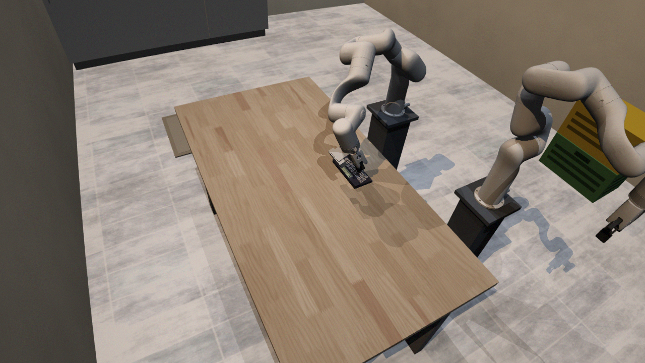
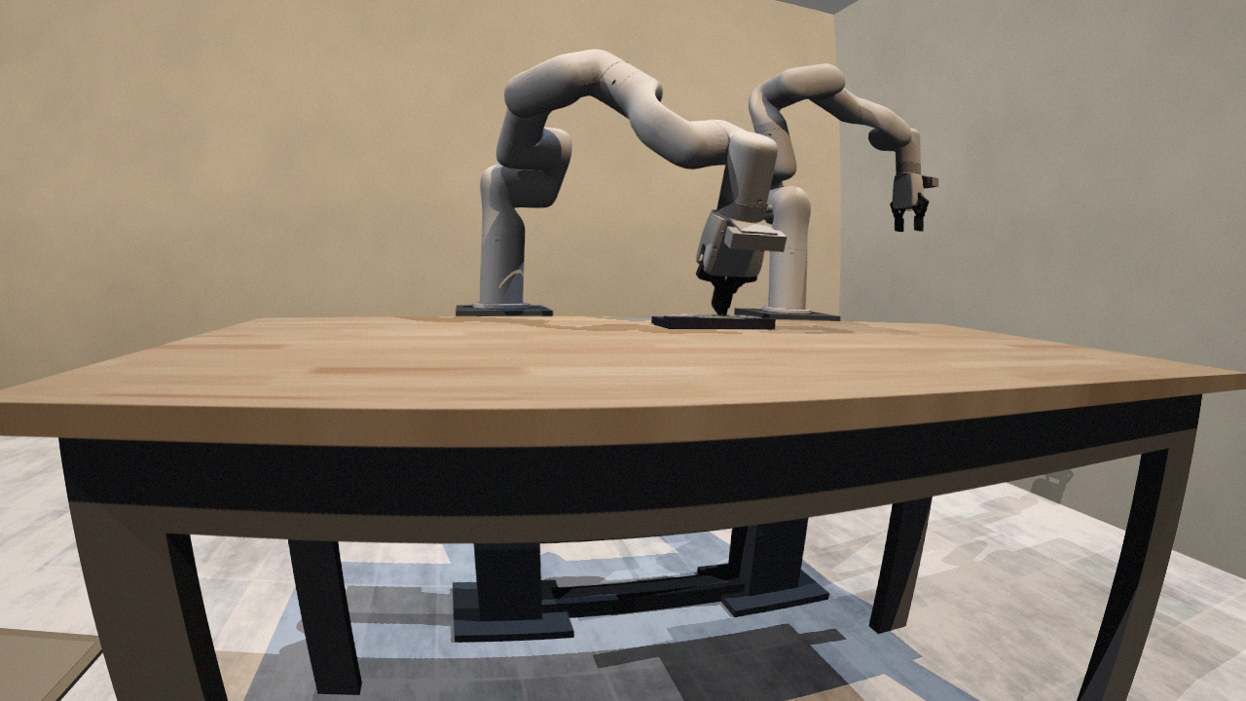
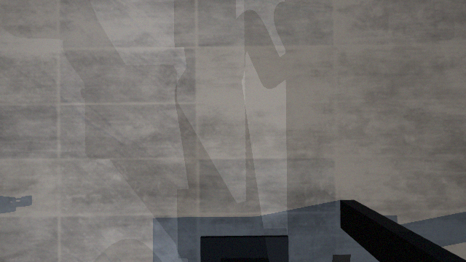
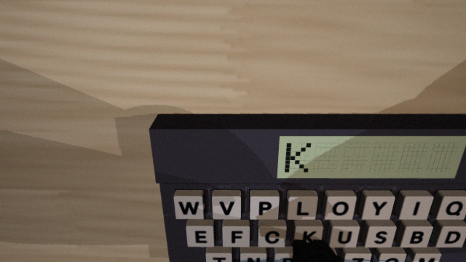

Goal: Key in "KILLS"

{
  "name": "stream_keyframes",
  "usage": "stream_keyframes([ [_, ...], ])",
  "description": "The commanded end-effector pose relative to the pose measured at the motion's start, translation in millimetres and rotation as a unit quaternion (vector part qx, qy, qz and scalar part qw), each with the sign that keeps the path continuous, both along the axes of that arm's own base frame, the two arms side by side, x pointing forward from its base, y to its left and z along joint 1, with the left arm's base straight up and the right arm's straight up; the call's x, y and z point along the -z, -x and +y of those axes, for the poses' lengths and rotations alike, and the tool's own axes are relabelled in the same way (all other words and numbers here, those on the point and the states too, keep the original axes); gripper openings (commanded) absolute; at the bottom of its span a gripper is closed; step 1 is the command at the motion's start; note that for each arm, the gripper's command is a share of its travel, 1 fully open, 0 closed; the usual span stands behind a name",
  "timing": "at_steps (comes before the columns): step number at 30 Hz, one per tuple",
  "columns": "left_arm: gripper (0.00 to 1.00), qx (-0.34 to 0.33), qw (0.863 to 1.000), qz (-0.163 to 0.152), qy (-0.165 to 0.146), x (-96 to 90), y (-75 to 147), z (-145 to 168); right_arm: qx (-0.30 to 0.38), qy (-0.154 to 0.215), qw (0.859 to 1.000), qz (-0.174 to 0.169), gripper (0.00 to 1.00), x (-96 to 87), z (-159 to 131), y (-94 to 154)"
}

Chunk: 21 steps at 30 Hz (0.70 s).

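Note:
The dark keyboard [image 1: 355,182] [image 2: 679,323] [image 4: 200,153] lies flat on the table. Its display [image 4: 368,156] reads "K". In the right wrist view the L key [image 4: 302,208] and I key [image 4: 416,208] are in the top row; the K key [image 4: 307,226] and S key [image 4: 380,237] are in the row below. My right gripper [image 2: 721,312] is shut and empty, tips down at the keys. Its black fingertip covers the lower part of K; whether it touches is unclear. My left gripper [image 2: 908,228] is open and empty, away from the table above the floor.
The wooden table [image 1: 288,216] [image 2: 435,375] has a long edge by the two arm pedestals [image 1: 390,135] [image 1: 477,225]. A green crate [image 1: 577,169] and a yellow crate [image 1: 631,118] stand behind the left arm. Lower key rows are cut off in the right wrist view.

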<state>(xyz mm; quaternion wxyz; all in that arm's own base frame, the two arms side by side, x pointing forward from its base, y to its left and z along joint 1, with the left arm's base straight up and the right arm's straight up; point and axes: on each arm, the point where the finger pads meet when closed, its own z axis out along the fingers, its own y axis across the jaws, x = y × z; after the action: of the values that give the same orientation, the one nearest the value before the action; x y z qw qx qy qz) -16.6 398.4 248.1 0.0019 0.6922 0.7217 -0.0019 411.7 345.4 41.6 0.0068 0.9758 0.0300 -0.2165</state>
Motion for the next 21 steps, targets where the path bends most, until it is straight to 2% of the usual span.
stream_keyframes([
  [1,1.0,0.0,1.0,0.0,-0.003,-1.9,0.1,1.3,0.0,-0.002,1.0,-0.002,0.0,-9.0,1.2,-1.3],
  [11,1.0,0.0,1.0,0.0,-0.003,-1.9,0.1,1.3,0.0,-0.002,1.0,-0.002,0.0,-9.4,-3.4,-3.3],
  [21,1.0,0.0,1.0,0.0,-0.003,-1.9,0.1,1.3,0.0,-0.001,1.0,-0.002,0.0,-9.3,-35.0,-17.1],
])
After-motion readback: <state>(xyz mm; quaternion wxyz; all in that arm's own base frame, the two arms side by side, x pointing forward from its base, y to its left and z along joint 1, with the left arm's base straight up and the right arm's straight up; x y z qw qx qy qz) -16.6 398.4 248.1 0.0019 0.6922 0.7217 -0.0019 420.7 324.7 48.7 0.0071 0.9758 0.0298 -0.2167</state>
